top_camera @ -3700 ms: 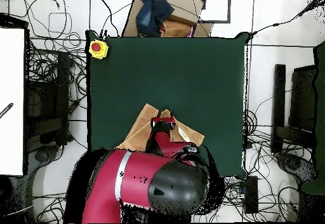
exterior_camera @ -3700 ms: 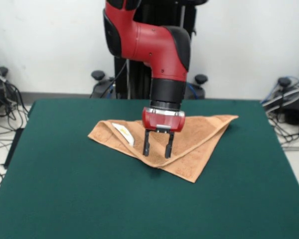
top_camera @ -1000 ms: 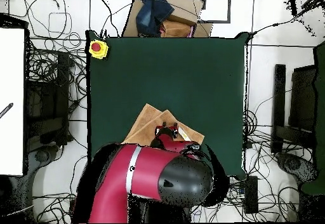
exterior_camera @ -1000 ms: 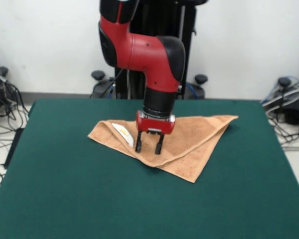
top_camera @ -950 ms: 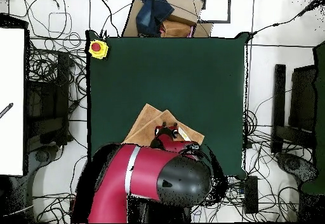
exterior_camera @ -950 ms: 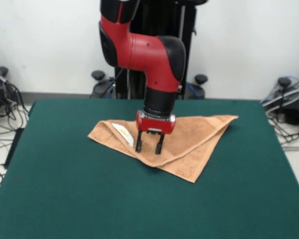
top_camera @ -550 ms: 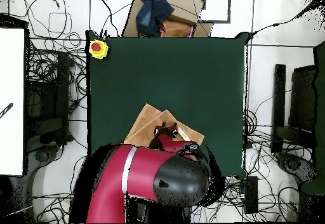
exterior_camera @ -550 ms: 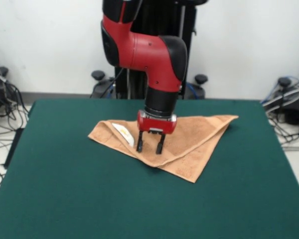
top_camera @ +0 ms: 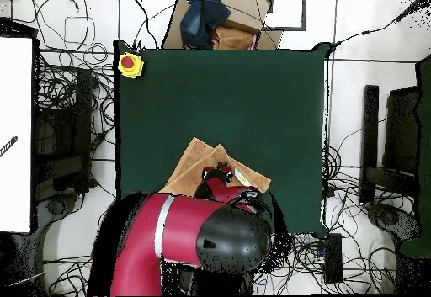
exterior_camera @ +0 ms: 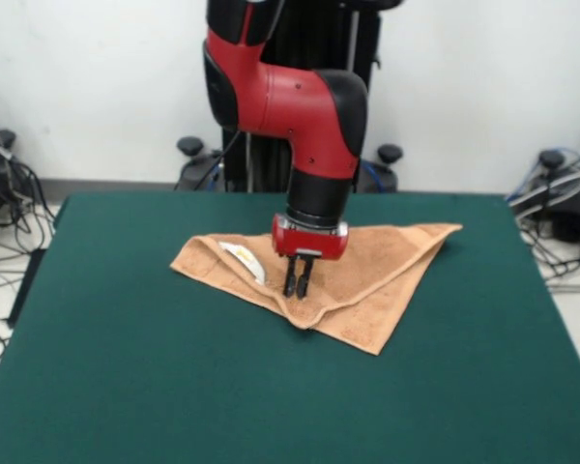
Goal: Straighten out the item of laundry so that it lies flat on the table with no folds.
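The item of laundry (exterior_camera: 377, 266) is an orange-tan towel folded into a rough triangle on the far half of the green table (exterior_camera: 126, 387). Its white tag (exterior_camera: 242, 259) shows near the left corner. My gripper (exterior_camera: 297, 288) points down at a tilt onto the towel's front fold, its two fingers drawn together and pinching a small ridge of cloth. In the overhead view the arm covers part of the towel (top_camera: 195, 161), and the gripper (top_camera: 217, 174) shows at the arm's tip over the cloth. The towel stays folded over itself, one layer on another.
A yellow box with a red button (top_camera: 129, 64) sits at one corner of the table (top_camera: 227, 92). A cardboard box with a dark blue cloth (top_camera: 215, 16) lies on the floor beyond the table edge. Cables and equipment ring the table.
The fingers stood apart over the towel before; now they have closed together on the cloth. The gripper has barely shifted sideways in the front view.
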{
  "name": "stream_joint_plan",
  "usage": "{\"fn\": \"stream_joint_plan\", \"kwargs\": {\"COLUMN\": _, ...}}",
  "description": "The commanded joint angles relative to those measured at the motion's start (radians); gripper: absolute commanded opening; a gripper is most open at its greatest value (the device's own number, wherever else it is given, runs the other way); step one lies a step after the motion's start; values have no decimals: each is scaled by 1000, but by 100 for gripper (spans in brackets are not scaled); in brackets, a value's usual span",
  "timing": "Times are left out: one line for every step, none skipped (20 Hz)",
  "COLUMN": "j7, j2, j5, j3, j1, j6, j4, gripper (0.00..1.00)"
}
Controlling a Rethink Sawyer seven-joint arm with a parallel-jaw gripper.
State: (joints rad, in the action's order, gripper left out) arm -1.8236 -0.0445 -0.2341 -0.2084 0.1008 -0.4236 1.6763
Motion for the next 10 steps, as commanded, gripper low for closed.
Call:
{"fn": "stream_joint_plan", "kwargs": {"j7": -154, "j2": 70, "j5": 61, "j3": 56, "j1": -26, "j6": -14, "j4": -51, "gripper": 0}}
{"fn": "stream_joint_plan", "kwargs": {"j7": -155, "j2": 70, "j5": 61, "j3": 55, "j1": -25, "j6": -16, "j4": -50, "gripper": 0}}
{"fn": "stream_joint_plan", "kwargs": {"j7": -156, "j2": 71, "j5": 61, "j3": 55, "j1": -25, "j6": -19, "j4": -50, "gripper": 0}}
{"fn": "stream_joint_plan", "kwargs": {"j7": -153, "j2": 62, "j5": 55, "j3": 52, "j1": -25, "j6": -13, "j4": -44, "gripper": 0}}
{"fn": "stream_joint_plan", "kwargs": {"j7": -145, "j2": 43, "j5": 38, "j3": 54, "j1": -23, "j6": 7, "j4": -31, "gripper": 0}}
{"fn": "stream_joint_plan", "kwargs": {"j7": -143, "j2": 27, "j5": 20, "j3": 62, "j1": -12, "j6": 34, "j4": -11, "gripper": 0}}
{"fn": "stream_joint_plan", "kwargs": {"j7": -147, "j2": 4, "j5": 13, "j3": 58, "j1": -16, "j6": 43, "j4": 24, "gripper": 0}}
{"fn": "stream_joint_plan", "kwargs": {"j7": -148, "j2": -27, "j5": -2, "j3": 59, "j1": -11, "j6": 62, "j4": 62, "gripper": 0}}
{"fn": "stream_joint_plan", "kwargs": {"j7": -147, "j2": -52, "j5": -21, "j3": 69, "j1": 3, "j6": 86, "j4": 100, "gripper": 0}}
{"fn": "stream_joint_plan", "kwargs": {"j7": -146, "j2": -77, "j5": -41, "j3": 79, "j1": 17, "j6": 109, "j4": 137, "gripper": 0}}
